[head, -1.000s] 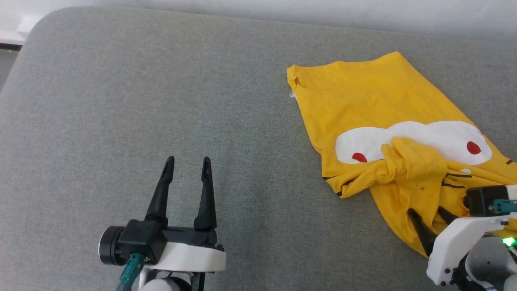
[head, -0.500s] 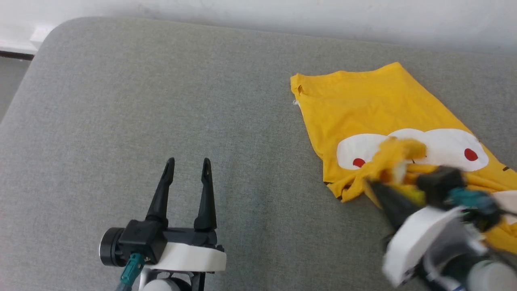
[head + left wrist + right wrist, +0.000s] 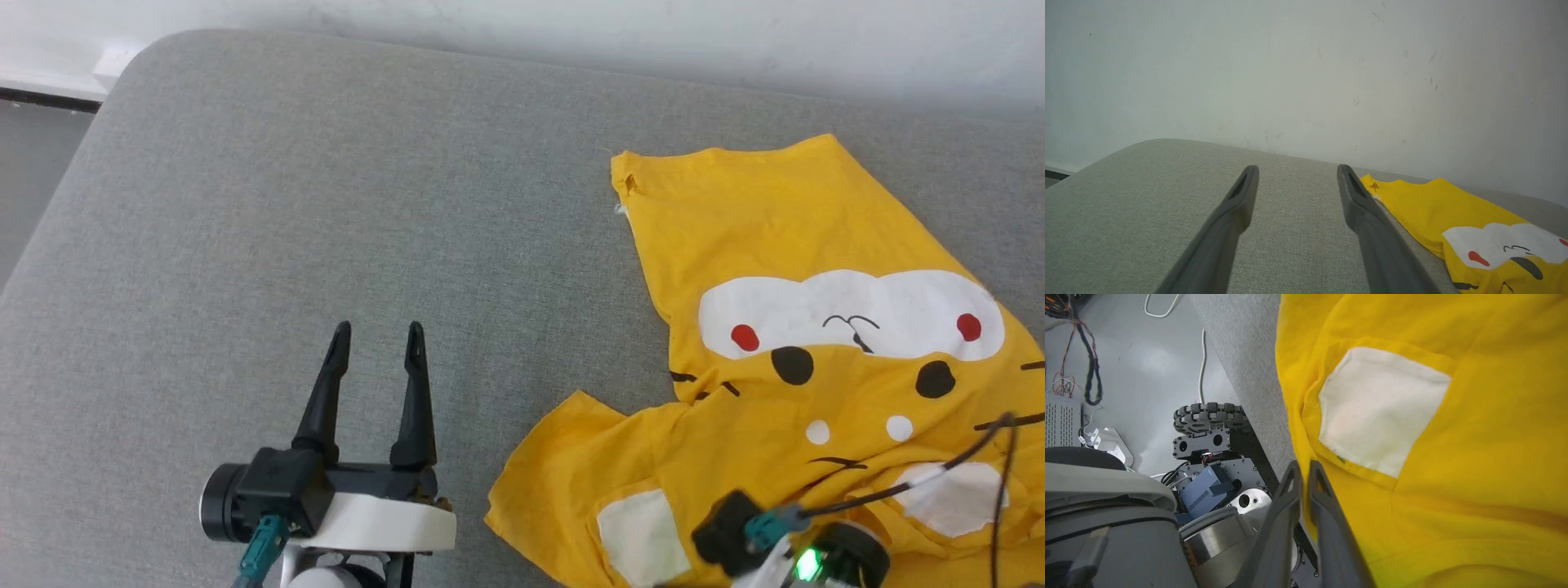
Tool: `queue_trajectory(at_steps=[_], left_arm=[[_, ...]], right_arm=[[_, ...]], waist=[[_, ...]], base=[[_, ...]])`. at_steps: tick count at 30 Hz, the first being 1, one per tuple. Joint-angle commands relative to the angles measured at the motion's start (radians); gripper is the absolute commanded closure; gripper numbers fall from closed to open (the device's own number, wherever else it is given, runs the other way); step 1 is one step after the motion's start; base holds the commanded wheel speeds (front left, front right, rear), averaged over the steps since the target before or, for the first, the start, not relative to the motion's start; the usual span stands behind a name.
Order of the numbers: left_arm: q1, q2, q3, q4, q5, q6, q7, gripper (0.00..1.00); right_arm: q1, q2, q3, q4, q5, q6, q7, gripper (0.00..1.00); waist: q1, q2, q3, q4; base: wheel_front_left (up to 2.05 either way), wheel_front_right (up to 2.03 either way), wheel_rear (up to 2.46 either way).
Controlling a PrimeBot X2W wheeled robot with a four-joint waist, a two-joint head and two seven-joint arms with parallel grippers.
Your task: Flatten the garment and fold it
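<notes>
Garment [image 3: 816, 220] lies on the right half of the padded table [image 3: 326, 204], and in the right wrist view its near part reaches the near edge and hangs over it. At that edge the right gripper [image 3: 1303, 467] has its fingers pinched almost together on the yellow hem, beside a white patch [image 3: 1380, 408]. A second ago they stood apart over the cloth further in. Since then the wad of cloth heaped over the white eye band has been drawn towards the near edge, so the face print now lies open. Flattening looks well under way, though ripples remain by the gripper and a flap juts towards the left. The head camera has shifted too, so the far hem's small slide is no move of the cloth. Further in, the left gripper [image 3: 377, 333] hovers over bare table, fingers wide and empty, as before. Count: one garment, two grippers, two red dots [image 3: 744, 336], two black blobs, two small white dots, two squarish white patches
</notes>
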Motion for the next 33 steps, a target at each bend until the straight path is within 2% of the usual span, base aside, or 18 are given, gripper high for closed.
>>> queue_trajectory(at_steps=[1, 4, 7, 10, 13, 16, 24, 33], left_arm=[[0.010, -0.002, 0.001, -0.004, -0.004, 0.007, -0.005, 0.00], [0.009, -0.002, 0.003, -0.003, -0.008, 0.011, -0.005, 0.00], [0.007, -0.002, 0.000, -0.006, -0.011, 0.016, -0.005, 0.00], [0.003, -0.002, -0.002, -0.009, -0.013, 0.019, -0.005, 0.00], [-0.004, -0.002, -0.006, -0.011, -0.015, 0.018, -0.005, 0.00], [-0.015, -0.002, -0.014, -0.013, -0.017, 0.018, -0.005, 0.00], [-0.058, -0.002, -0.049, -0.006, -0.021, 0.019, -0.005, 0.00], [-0.070, -0.002, -0.074, -0.002, -0.040, 0.030, -0.005, 0.00]], right_arm=[[-0.007, 0.011, -0.020, -0.003, 0.002, -0.001, -0.016, 0.00], [-0.033, 0.055, -0.072, -0.022, 0.017, -0.001, -0.082, 0.00], [-0.075, 0.127, -0.175, -0.037, 0.018, -0.001, -0.180, 0.00], [-0.145, 0.168, -0.290, -0.029, -0.041, -0.001, -0.248, 0.00], [-0.221, 0.183, -0.384, 0.013, -0.110, -0.001, -0.253, 0.00], [-0.305, 0.157, -0.417, 0.092, -0.173, -0.001, -0.185, 0.00], [-0.491, 0.070, -0.313, 0.336, -0.222, -0.001, 0.083, 0.00], [-0.563, 0.040, -0.216, 0.552, -0.233, -0.001, 0.207, 0.00]], waist=[[0.0000, -0.0001, 0.004, 0.004], [0.0000, -0.0001, 0.003, 0.003], [0.0000, -0.0001, 0.001, -0.003], [0.0000, -0.0001, 0.008, -0.011], [0.0000, -0.0001, 0.022, -0.019], [0.0000, -0.0001, 0.042, -0.020], [0.0000, -0.0001, 0.084, 0.024], [0.0000, -0.0001, 0.116, 0.080]], base=[[0.00, 0.00, 0.00], [0.00, 0.00, 0.00], [0.00, 0.00, 0.00], [0.00, 0.00, 0.00], [0.00, 0.00, 0.00], [0.00, 0.00, 0.00], [0.00, 0.00, 0.00], [0.00, 0.00, 0.00]])
